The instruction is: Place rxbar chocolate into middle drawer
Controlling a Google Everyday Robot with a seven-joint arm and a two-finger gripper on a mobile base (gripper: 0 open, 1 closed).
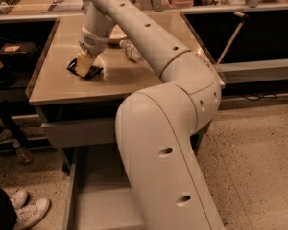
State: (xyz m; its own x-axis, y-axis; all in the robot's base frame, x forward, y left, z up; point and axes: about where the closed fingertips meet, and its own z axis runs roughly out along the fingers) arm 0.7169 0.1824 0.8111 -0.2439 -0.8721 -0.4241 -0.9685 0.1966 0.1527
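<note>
The tan surface (pixel 57 87) stood in the middle of the room, a flat rectangular top with a thin edge. Behind it ran a long counter (pixel 33 4) crowded with odds and ends I could not make out. To the right was dark shelving (pixel 249 37) with a pale rod (pixel 229 37) leaning across it, and a speckled floor (pixel 259 166) spread out in front. A pair of white sneakers (pixel 31 210) showed on the floor off the near left corner.

The robot's cream arm (pixel 168 152) filled most of my view. It rose from the near right, bent at a fat elbow, and reached back down over the far left part of the surface. It hid part of the surface's right side and much of what lay beneath it.

The hand (pixel 83 67) was down on the rxbar chocolate (pixel 94 72), which lay on the surface near its left edge, black corners poking out on either side of the hand. The hand was shut, but I could not tell whether it was pinching the bar. A small pale crumpled thing (pixel 131 50) lay on the surface to the right of the bar, close against the arm.

Under the surface sat a grey drawer front (pixel 77 131). Below that the middle drawer (pixel 93 200) was pulled out towards me, its smooth grey bottom partly covered by the arm.
</note>
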